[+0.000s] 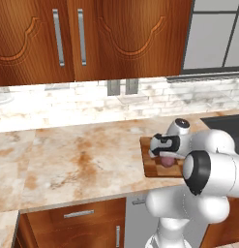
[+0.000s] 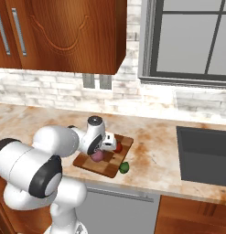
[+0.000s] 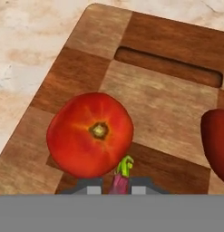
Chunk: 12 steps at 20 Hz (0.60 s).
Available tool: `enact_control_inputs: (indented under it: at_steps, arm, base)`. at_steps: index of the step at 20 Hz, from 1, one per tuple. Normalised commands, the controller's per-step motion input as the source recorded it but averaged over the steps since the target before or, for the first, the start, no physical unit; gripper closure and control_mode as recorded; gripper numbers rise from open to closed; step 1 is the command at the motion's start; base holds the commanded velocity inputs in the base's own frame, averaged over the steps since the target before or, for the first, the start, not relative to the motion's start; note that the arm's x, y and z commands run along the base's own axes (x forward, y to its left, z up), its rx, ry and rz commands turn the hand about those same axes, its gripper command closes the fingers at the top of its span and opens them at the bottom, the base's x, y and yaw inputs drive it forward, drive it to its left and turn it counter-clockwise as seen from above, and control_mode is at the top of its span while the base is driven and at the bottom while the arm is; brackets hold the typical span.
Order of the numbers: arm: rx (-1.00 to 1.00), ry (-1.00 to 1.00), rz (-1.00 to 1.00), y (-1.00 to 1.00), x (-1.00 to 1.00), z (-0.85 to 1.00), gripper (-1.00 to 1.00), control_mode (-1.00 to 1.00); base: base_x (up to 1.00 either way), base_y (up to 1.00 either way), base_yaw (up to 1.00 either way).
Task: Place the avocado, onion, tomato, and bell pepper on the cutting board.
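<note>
The cutting board [image 3: 145, 97] lies on the marble counter, at the right in the left base view [image 1: 151, 167]. The bright tomato [image 3: 90, 134] rests on it, and the darker bell pepper [image 3: 216, 144] sits at the right edge of the hand view. My gripper [image 3: 115, 185] hangs low over the board, shut on the onion's purple stalk with its green tip [image 3: 120, 176]. The mauve onion [image 2: 97, 156] sits just under the hand [image 2: 104, 147]; it is seen too in the left base view [image 1: 167, 159], below the gripper [image 1: 165, 151]. The avocado [image 2: 124, 167] lies on the counter beside the board's near corner.
A dark sink [image 2: 203, 155] is sunk into the counter to the right of the board. The brick wall with outlets [image 2: 97, 81] and wooden upper cabinets [image 1: 92, 38] stand behind. The counter's front edge [image 2: 132, 192] runs close to the board and the avocado.
</note>
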Motion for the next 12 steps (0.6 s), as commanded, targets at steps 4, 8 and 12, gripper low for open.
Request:
enact_control_inputs:
  at_steps: [4,8,12]
  arm:
    - [0.0,0.0,0.0,-0.11,-0.06,0.0,-1.0,-1.0]
    - [0.0,-0.04,0.0,-0.08,-0.12,0.08,-1.0,-1.0]
    - [0.0,-0.07,0.0,-0.03,-0.1,0.18,-1.0,-1.0]
  base:
    - [0.0,0.0,0.0]
    - [0.0,0.0,0.0]
    - [0.0,0.0,0.0]
